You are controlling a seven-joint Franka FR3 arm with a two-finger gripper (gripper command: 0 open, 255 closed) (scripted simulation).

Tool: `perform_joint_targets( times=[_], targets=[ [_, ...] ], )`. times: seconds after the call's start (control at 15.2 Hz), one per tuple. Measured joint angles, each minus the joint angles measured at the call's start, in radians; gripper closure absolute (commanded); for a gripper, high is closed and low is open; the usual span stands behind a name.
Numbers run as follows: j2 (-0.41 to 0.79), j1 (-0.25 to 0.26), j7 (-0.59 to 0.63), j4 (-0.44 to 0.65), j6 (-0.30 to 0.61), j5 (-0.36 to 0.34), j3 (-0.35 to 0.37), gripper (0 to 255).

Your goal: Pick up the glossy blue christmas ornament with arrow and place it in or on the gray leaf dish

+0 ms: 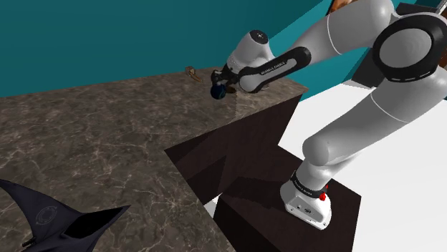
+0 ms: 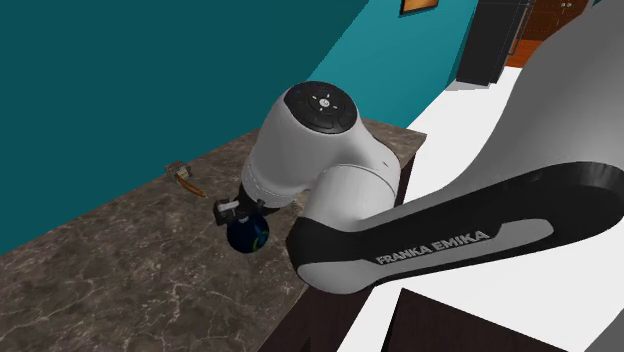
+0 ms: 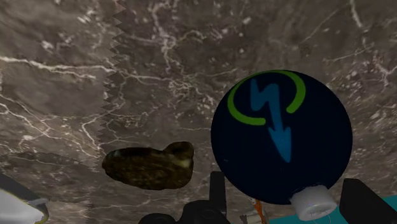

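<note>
Gripping looks solid: gripper (image 3: 286,184) fingers (image 3: 217,188) are closed onto the glossy dark-blue ornament (image 3: 282,137), one per side. The ball fills the gap, w/ its white cap (image 3: 313,202) back toward the palm. Green ring + blue arrow face the wrist camera. Can't tell if the ball is clear of the marble counter (image 3: 191,63) or touching it.

Risks, imo:
- Round glossy ball on two contact pts, so it could roll or squirt out on a fast swing or an off-centre grip.
- Leaf dish (image 3: 149,167) renders gray-white, not brownish-olive. It lies flat on the counter farther off to one side, beyond a brownish object, not touching.
- Dish is wider than the ball, but a high or off-centre release prob rolls it off.
- A low traverse could clip the dish & shove it.

Arm (image 1: 358,86) reaches from the stand (image 1: 251,222) out over the counter's far corner. Elbow is high, forearm slopes down, fingers point down at the counter. Teal wall (image 1: 107,36) is beyond.
</note>
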Motion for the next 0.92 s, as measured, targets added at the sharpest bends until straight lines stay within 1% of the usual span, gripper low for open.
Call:
perform_joint_targets(
  times=[0.33,0.66,0.79,0.92],
  targets=[
    [-0.040,0.040,-0.060,0.033,-0.072,0.063,-0.035,255],
    [-0.072,0.064,-0.095,0.066,-0.137,0.099,-0.054,255],
    [-0.072,0.070,-0.143,0.080,-0.148,0.122,-0.089,255],
    [-0.064,0.074,-0.210,0.084,-0.140,0.147,-0.138,255]
  ],
)
